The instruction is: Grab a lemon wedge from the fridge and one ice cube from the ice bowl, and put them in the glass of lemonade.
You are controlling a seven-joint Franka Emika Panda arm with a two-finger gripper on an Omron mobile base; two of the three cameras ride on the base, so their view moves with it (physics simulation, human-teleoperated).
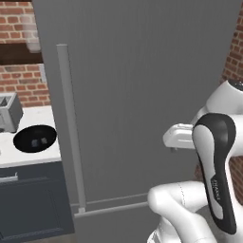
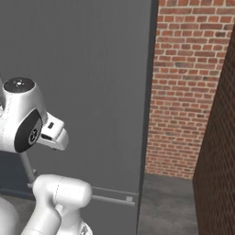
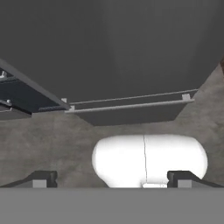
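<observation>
Tool (image 3: 112,178) is hanging with jaws wide apart, holding nothing, facing the closed fridge (image 1: 142,71). Lemon wedge is presumably sitting inside, unseen. Judging the door heavy and stiff; vertical handle (image 1: 71,128) is offering the rigid hold.

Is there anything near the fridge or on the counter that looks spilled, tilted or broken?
Nothing stands out. The fridge door is shut and its handle runs straight. The ice bowl sits level on the counter beside the toaster, with no spill around it.
</observation>
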